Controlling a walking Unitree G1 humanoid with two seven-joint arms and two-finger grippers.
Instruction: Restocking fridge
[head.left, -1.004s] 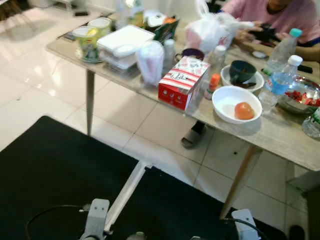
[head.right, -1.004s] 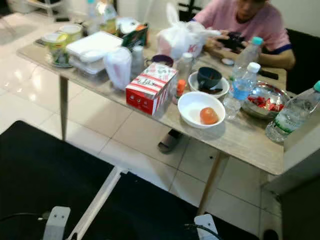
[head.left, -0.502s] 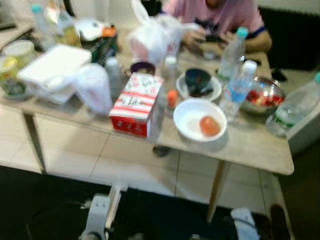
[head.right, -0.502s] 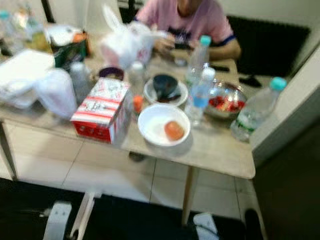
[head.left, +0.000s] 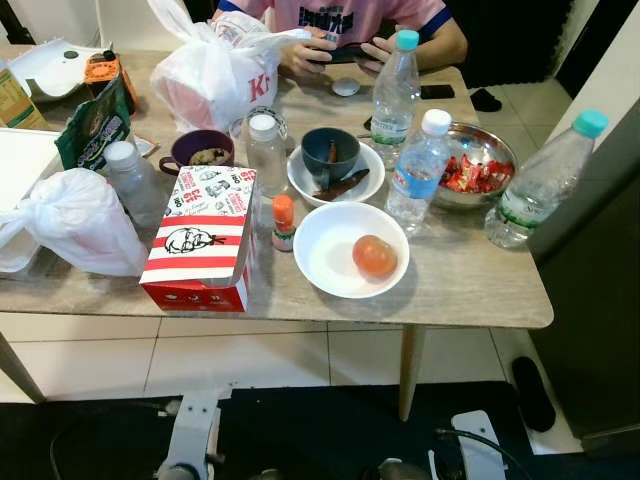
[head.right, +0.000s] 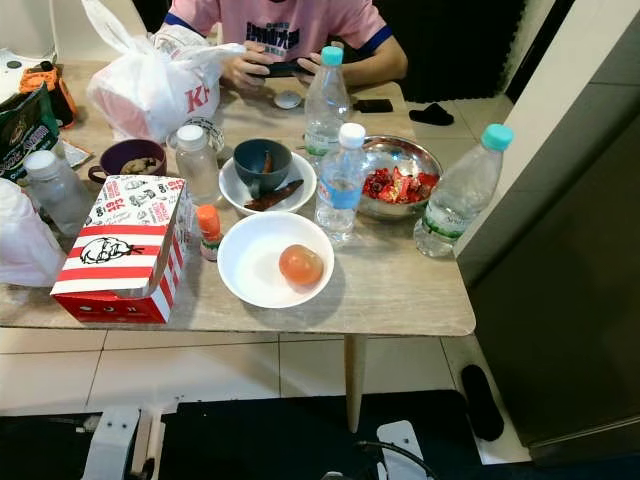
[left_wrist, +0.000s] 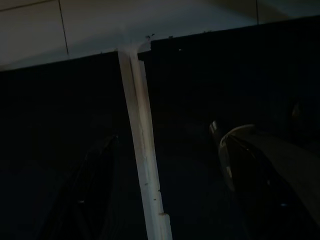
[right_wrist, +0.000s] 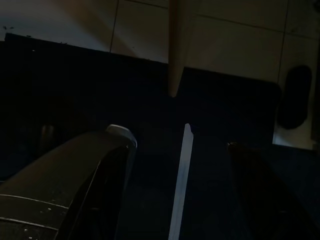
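Left eye view: table (head.left: 470, 290) crowded with stuff. White bowl (head.left: 330, 268) near the front edge holds a tomato (head.left: 375, 256); red-striped KFC box (head.left: 199, 240) to its left, small orange-capped bottle (head.left: 283, 222) between them. Three water bottles on the right side: blue-label one (head.left: 418, 172) just behind the bowl, another (head.left: 394, 89) farther back, one with teal cap (head.left: 540, 182) at far right. Metal bowl (head.left: 478, 170) of red wrapped things between them. Person in pink shirt (head.left: 345, 15) seated at the far side.

Right eye view: same scene; dark cabinet or fridge side (head.right: 560, 280) on the right.

Left wrist view: very dark, left gripper (left_wrist: 165, 185) hangs over black mat, fingers spread apart, holding nothing.

Right wrist view: right gripper (right_wrist: 182, 185) likewise idle, fingers parted, empty, above the mat near a table leg (right_wrist: 177, 45).

Likely restock items: tomato is soft, smooth, bruises easily, so pinch gently across its middle. Bottles are heavier, slick, thin plastic; grip mid-body, below the shoulder.
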